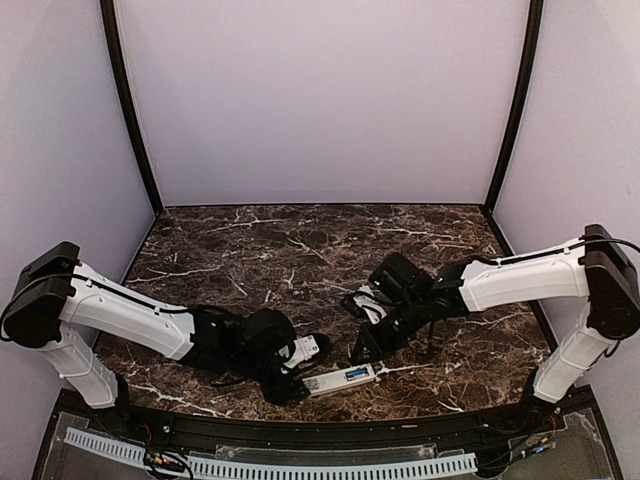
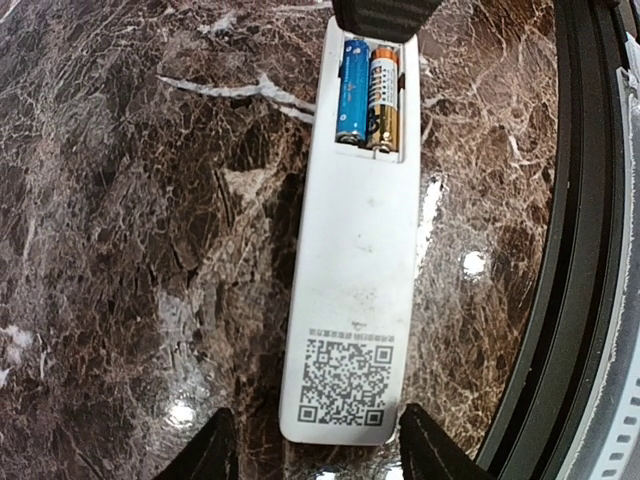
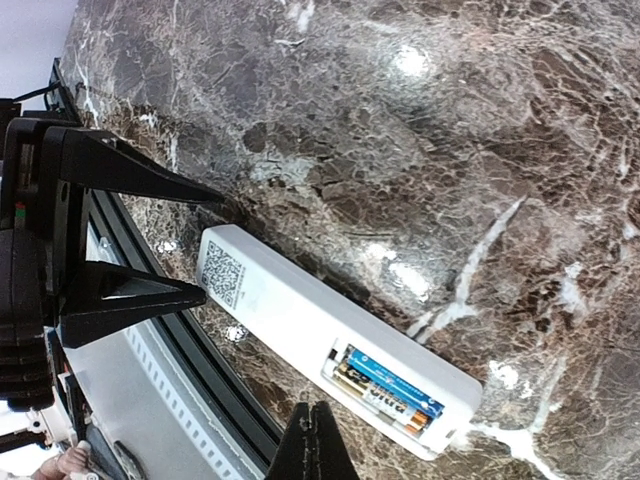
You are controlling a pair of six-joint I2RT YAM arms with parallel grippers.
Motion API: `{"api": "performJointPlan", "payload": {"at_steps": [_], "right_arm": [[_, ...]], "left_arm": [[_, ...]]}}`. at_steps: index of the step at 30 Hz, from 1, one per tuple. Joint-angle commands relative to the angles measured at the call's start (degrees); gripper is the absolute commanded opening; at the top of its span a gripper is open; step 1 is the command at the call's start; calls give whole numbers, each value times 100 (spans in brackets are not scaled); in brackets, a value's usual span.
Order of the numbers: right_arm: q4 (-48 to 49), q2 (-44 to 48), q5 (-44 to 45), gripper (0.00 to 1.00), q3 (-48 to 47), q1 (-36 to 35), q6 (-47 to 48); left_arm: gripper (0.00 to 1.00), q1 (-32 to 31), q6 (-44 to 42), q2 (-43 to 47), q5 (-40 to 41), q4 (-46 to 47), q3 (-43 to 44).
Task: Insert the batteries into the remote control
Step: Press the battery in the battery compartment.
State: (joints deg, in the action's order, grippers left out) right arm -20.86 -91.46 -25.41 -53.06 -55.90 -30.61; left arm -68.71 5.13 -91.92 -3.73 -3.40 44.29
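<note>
Jaws of the left gripper (image 2: 316, 440) are spread wide. One finger is seen at each side of the near end of the remote (image 2: 355, 260), and they are not closed on it. Jaws of the right gripper (image 3: 315, 435) are pressed together into one dark point, and nothing is seen held between them. This point hangs over the other end of the remote, just beside the compartment (image 2: 405, 90). In the left wrist view the far edge of the remote is covered there by the dark tip, but whether it is touched cannot be told. The remote is laid flat on the desk (image 1: 300, 250), back side up, close to the front edge and between the two grippers. It is turned roughly along the black rim (image 2: 560, 250) of the desk. A QR code (image 2: 345, 380) is printed on the end that is nearer to the left gripper. At the opposite end the compartment is uncovered, and two batteries (image 3: 390, 388) are placed in it side by side, lengthwise to the remote. A blue battery (image 2: 350, 88) is seated on the side away from the rim, and a gold and black battery (image 2: 381, 100) on the side closer to the rim. They are seen just beside each other inside the recess. The desk is made of dark brown marble with white veins, and some bright reflections are seen on it near the remote.
</note>
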Motion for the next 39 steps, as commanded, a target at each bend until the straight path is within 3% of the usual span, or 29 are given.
{"api": "performJointPlan", "payload": {"at_steps": [1,11,25,39], "right_arm": [[231,-214,-408,0,0,-79,22],[121,-848,24,0,363,-15,8],[-651,-68,253,0,-444,-2,174],[-353,-755,459,0,300,37,-37]], "left_arm": [[55,39,-71,257,30,-33,-124],[55,50,-41,370,129,-51,-252],[55,93,-14,625,300,-58,-394],[56,129,7,675,311,-73,-494]]}}
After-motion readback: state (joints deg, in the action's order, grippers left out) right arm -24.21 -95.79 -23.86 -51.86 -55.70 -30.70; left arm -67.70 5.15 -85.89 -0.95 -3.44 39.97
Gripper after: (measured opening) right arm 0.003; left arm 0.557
